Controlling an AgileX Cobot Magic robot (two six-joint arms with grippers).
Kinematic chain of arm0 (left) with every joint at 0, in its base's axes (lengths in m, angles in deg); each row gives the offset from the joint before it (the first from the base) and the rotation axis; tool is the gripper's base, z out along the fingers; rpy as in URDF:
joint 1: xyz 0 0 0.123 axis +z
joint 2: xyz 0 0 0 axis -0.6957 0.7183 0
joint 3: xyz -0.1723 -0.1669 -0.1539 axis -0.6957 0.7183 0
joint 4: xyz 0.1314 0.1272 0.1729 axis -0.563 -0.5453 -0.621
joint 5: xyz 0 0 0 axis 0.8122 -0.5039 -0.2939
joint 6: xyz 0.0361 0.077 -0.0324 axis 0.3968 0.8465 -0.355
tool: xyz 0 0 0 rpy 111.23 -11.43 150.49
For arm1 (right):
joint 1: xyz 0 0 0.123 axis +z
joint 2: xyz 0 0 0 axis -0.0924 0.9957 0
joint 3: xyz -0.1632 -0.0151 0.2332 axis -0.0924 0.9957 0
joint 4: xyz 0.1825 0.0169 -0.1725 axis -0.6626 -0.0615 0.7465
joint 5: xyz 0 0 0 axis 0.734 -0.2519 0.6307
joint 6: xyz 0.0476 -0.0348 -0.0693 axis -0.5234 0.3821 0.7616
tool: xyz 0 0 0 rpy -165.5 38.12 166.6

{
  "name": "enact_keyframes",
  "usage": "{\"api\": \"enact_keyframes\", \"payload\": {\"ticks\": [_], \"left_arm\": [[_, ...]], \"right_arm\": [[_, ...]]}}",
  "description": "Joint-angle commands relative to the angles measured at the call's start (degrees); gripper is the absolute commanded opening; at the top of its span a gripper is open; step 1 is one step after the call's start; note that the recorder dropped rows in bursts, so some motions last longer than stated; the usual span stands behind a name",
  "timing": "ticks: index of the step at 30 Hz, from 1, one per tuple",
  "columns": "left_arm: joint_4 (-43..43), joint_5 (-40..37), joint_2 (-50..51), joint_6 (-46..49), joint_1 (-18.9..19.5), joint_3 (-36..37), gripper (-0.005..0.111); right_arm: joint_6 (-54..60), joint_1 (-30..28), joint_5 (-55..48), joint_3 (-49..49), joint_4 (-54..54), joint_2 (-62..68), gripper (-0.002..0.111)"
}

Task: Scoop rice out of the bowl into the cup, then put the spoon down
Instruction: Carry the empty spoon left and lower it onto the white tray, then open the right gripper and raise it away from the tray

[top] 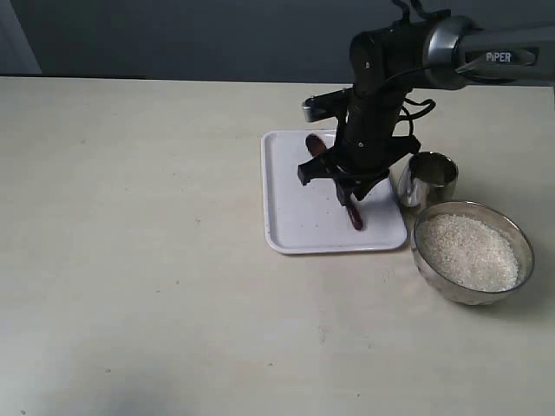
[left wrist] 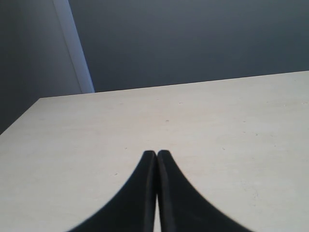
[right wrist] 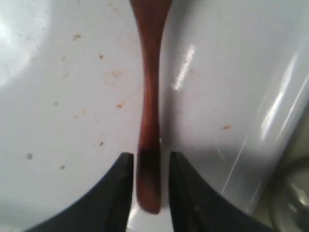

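**Entry: rice-scooping task, spoon on tray with right gripper at its handle**

- Spoon (top: 315, 146): lies flat on the white tray (top: 290, 199), scoop end toward the far edge and handle toward the near edge. No grains show on it.
- Right gripper (right wrist: 150, 155): lowered over the tray and straddling the handle close to its end. The jaws stand slightly apart, with a thin gap on each side of the handle, so it is placed around the spoon but not clamped on it.
- Left gripper (left wrist: 157, 154): jaws pressed together and holding nothing, over bare worktop (top: 139, 243). It does not appear in the exterior view.
- Bowl (top: 473, 295): on the worktop just beside the tray's near right corner and apart from it.
- Rice (top: 468, 250): fills the bowl in a broad, even mound.
- Cup (top: 427, 178): upright, just beside the tray's right edge and behind the bowl. Its inside shows only reflections, so I cannot tell whether it holds any rice.

Progress, as a judgement: the pictures fit two readings, a grasp about to close before the first scoop, or a release after the spoon was put down. The right gripper's opening jaws point to the second. On that reading only withdrawing the right arm is left.
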Motion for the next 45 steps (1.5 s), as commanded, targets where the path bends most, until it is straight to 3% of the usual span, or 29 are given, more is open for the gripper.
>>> {"api": "enact_keyframes", "payload": {"ticks": [1, 8, 10, 13, 16, 21, 25, 29, 33, 42, 45], "left_arm": [[0.16, 0.45, -0.31, -0.29, 0.01, -0.16, 0.000], [0.16, 0.45, -0.31, -0.29, 0.01, -0.16, 0.000], [0.16, 0.45, -0.31, -0.29, 0.01, -0.16, 0.000], [0.16, 0.45, -0.31, -0.29, 0.01, -0.16, 0.000], [0.16, 0.45, -0.31, -0.29, 0.01, -0.16, 0.000], [0.16, 0.45, -0.31, -0.29, 0.01, -0.16, 0.000], [0.16, 0.45, -0.31, -0.29, 0.01, -0.16, 0.000], [0.16, 0.45, -0.31, -0.29, 0.01, -0.16, 0.000], [0.16, 0.45, -0.31, -0.29, 0.01, -0.16, 0.000], [0.16, 0.45, -0.31, -0.29, 0.01, -0.16, 0.000], [0.16, 0.45, -0.31, -0.29, 0.01, -0.16, 0.000]], "right_arm": [[0.42, -0.33, 0.09, -0.43, -0.60, -0.14, 0.027], [0.18, -0.33, -0.07, -0.57, -0.36, -0.51, 0.032], [0.18, -0.33, -0.35, -1.04, 0.00, -1.46, 0.026], [0.18, -0.33, -0.30, -1.04, 1.40, -7.71, 0.000], [0.31, -0.33, 1.29, -0.41, 1.66, -16.95, -0.001], [-1.47, -0.18, 11.08, 13.34, 2.56, -42.42, -0.001], [-9.39, -0.18, 17.59, 31.68, 11.71, -64.37, -0.001], [-11.05, -0.18, 17.83, 42.21, 11.69, -77.36, -0.001], [-11.27, -0.18, 9.01, 44.23, 11.05, -81.67, -0.001], [-11.27, -0.33, 9.35, 44.23, 11.24, -82.40, -0.001], [-8.78, -4.62, 11.18, 44.23, 11.90, -84.31, -0.001]]}}
